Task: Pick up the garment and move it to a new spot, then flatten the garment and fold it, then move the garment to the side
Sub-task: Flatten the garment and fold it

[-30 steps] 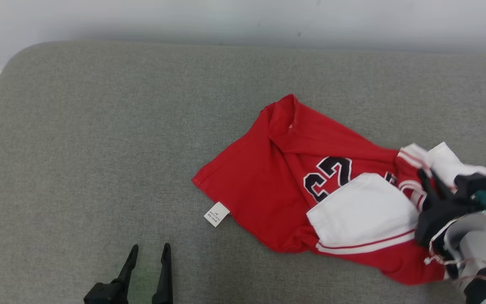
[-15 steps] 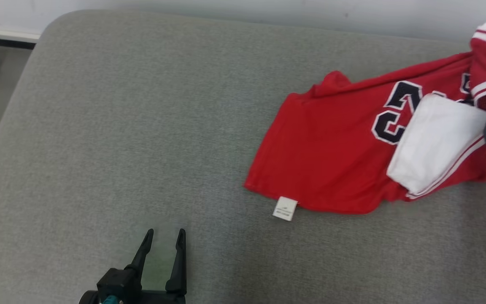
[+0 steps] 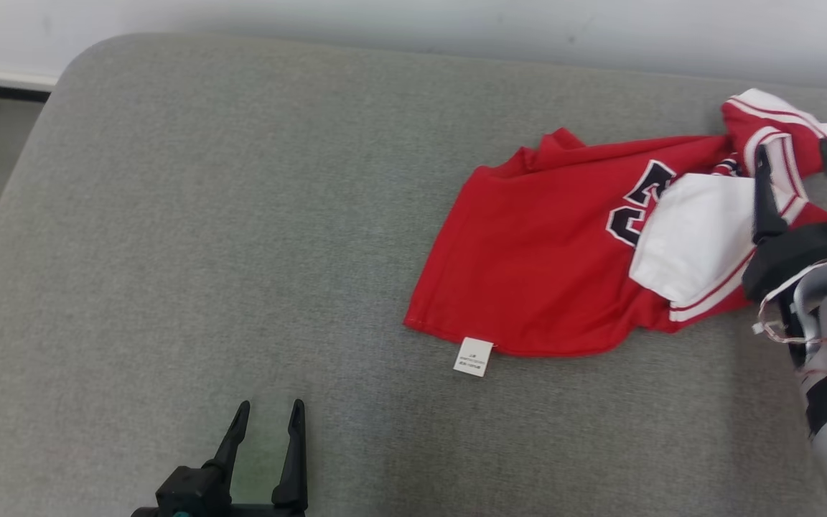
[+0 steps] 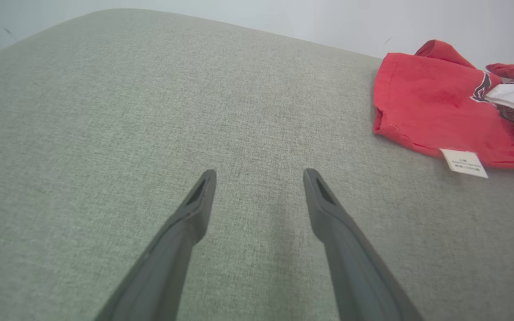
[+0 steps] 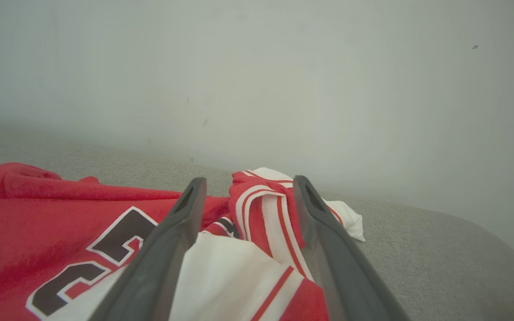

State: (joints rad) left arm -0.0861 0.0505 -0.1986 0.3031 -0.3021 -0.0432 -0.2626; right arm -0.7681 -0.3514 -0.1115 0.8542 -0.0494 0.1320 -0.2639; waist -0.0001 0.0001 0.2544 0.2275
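Apparently between relocating and flattening. One garment (image 3: 543, 266), red jersey, lying crumpled at right far end of grey cushion (image 3: 205, 215); one white label (image 3: 473, 356) at hem. Two grippers: right gripper (image 3: 792, 147) spread astride striped sleeve (image 5: 266, 209), pinching nothing; left gripper (image 3: 271, 403) spread over bare cushion. Next, likely: grasping white sleeve end lying on jersey with right gripper.

partly hidden dark number (image 3: 632, 215), seemingly 2, on the garment (image 3: 528, 287); print on its tag (image 3: 473, 356) illegible.
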